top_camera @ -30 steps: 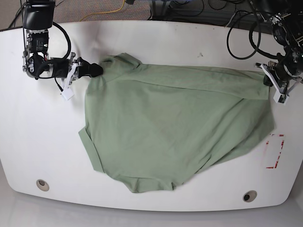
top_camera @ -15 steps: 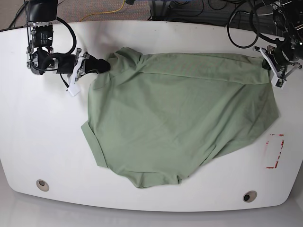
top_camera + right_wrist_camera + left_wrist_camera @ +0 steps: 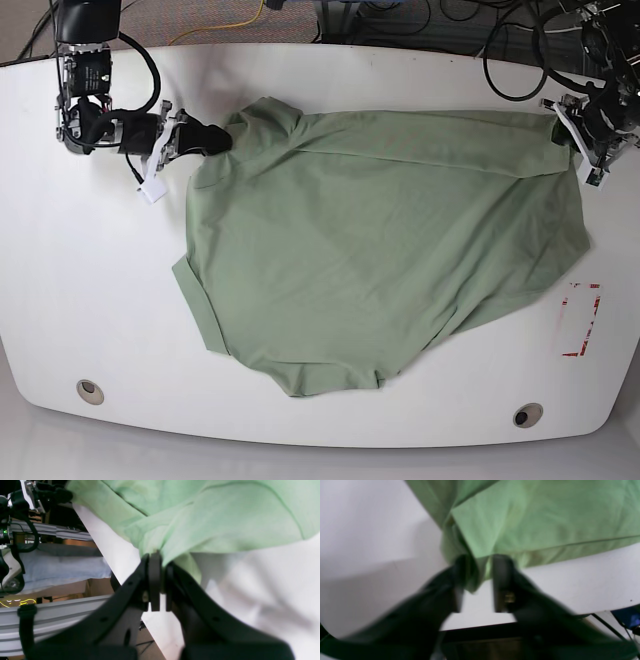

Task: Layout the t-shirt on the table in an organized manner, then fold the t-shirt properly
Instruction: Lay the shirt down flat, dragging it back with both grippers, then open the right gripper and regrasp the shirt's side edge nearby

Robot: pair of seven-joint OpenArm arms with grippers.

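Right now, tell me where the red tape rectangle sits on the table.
In the base view the red tape rectangle sits near the right edge of the glossy white table, just beyond the pale sage-green shirt's lower right hem.

The right gripper (image 3: 222, 139) reaches in level from the side, jaws pressed together on a fold of the t-shirt (image 3: 380, 250). The left gripper (image 3: 562, 131) pinches the opposite edge, jaws slightly parted.
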